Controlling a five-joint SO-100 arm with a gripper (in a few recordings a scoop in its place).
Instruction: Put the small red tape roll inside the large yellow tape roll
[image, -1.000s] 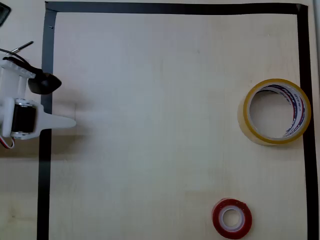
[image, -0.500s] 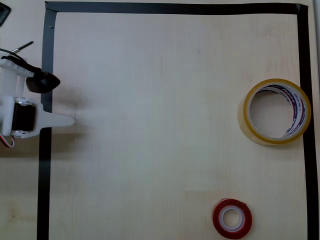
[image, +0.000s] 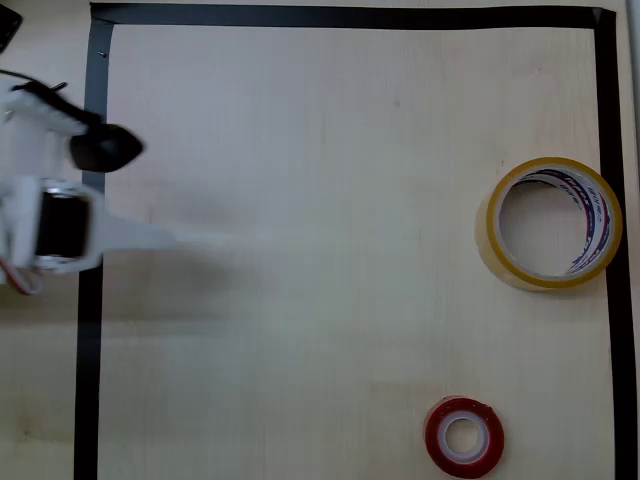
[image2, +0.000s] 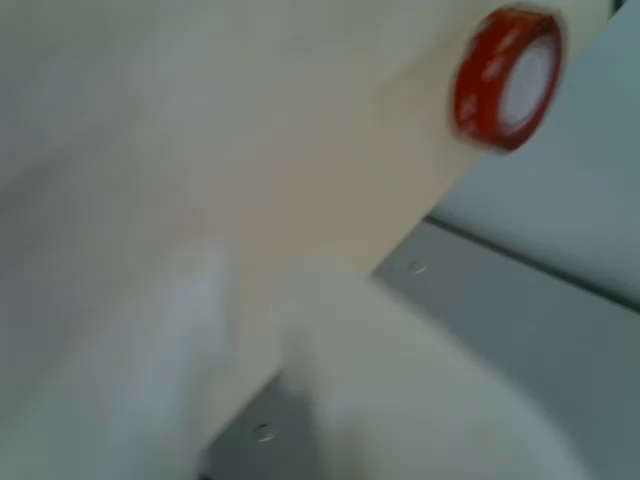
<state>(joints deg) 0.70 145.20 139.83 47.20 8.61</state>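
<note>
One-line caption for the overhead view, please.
White arm's claw at the left edge of the black-taped table, far from the large yellow tape roll and the small red tape roll lying flat.

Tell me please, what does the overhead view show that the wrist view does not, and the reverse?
Overhead alone: the large yellow tape roll lying flat by the right border of the black tape frame, far from the gripper at the left edge. Wrist alone: the table edge and grey floor beyond. Both: the small red tape roll, lying free.

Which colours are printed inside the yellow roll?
Red and blue on white, clearest in the overhead view of the yellow roll.
</note>
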